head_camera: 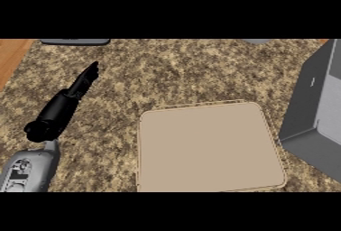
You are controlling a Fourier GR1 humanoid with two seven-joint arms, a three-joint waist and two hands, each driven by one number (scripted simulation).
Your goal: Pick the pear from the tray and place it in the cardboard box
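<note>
Spanning the whole view, the speckled stone counter (166, 72) carries everything for this job at my kitchen station. At centre lies the beige tray (206, 149), flat and low-rimmed, set squarely before me where either arm could reach it; its surface shows no pear. Just beside the tray's right edge (touching or a sliver apart, I cannot tell) stands the grey-sided box (313, 117), cut off by the view's right border and close enough for a short carry. Only a strip of its inside shows at the upper right, and no pear can be made out there; by my judgement the fruit lies deeper in the box or beyond the view. My left forearm (26, 173) comes in at the lower left corner. My left hand (60, 110) rests well left of the tray, fingers (88, 77) straight and together, pointing away from me and holding nothing, a pose that leaves the working lane free. My right hand is out of view. A wooden strip (13, 54) marks the upper left corner. At the far edge peep a dark grey object (75, 41) and a paler grey scrap (256, 40).
</note>
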